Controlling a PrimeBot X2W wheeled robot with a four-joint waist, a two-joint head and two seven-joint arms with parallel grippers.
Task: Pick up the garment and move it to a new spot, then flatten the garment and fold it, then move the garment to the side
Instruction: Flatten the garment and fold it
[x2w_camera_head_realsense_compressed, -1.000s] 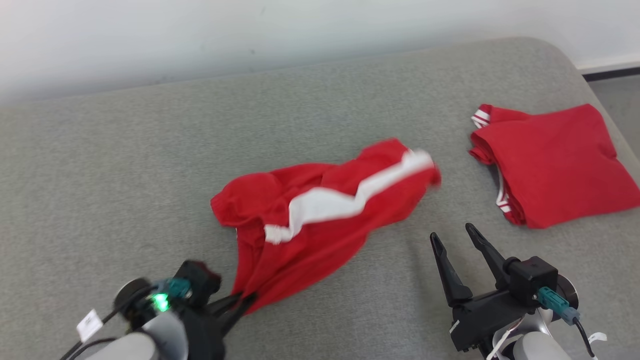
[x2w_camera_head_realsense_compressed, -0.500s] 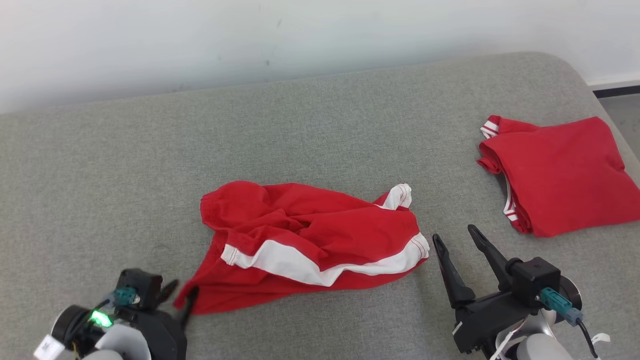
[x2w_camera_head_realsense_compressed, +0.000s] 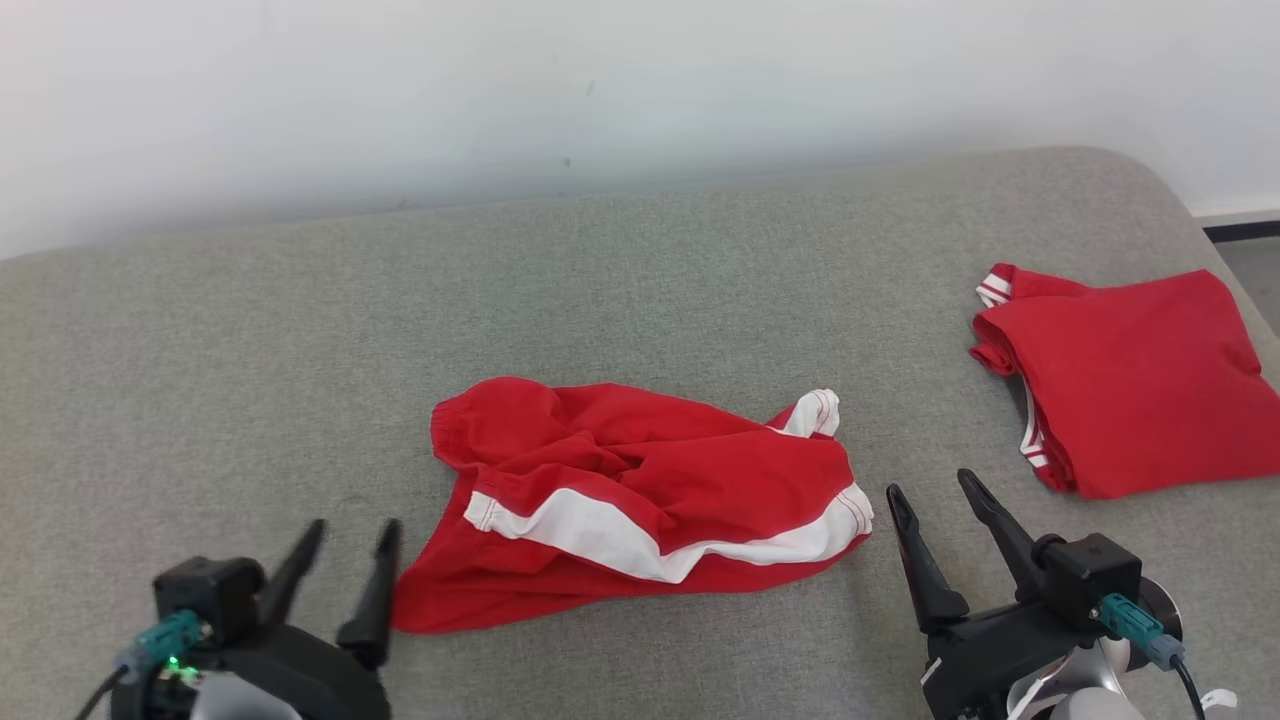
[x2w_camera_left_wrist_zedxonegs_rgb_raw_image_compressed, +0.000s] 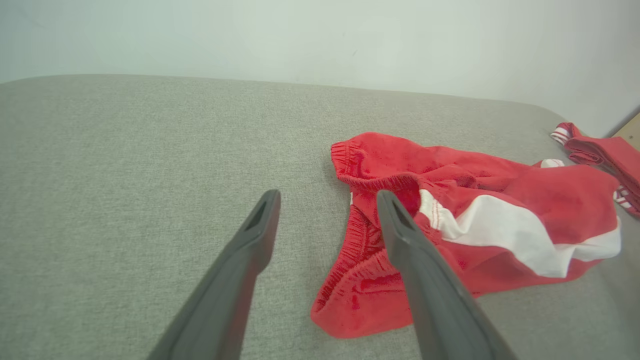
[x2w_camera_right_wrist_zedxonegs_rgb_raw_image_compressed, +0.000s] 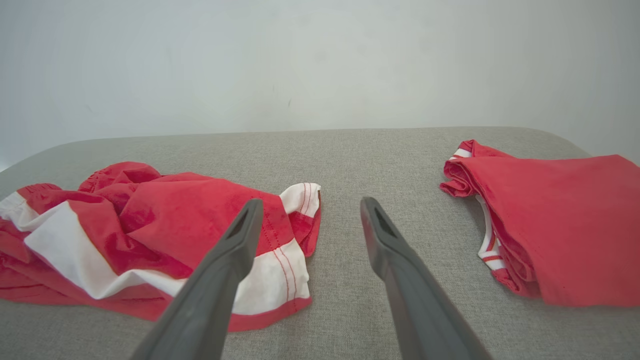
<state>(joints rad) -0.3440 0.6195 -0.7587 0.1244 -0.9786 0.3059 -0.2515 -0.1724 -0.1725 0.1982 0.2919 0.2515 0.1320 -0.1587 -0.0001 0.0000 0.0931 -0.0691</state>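
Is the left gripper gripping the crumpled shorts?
No, the left gripper stands open beside the shorts, with no cloth in its gap.

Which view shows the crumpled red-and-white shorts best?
Head view: the whole crumpled shorts lie unobstructed. Left wrist view has a finger across them; right wrist view cuts them off at its left edge.

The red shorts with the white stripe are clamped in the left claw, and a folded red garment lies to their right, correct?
Not clamped: the left wrist view shows the left claw open and the red shorts lying loose. The folded red garment is to their right.
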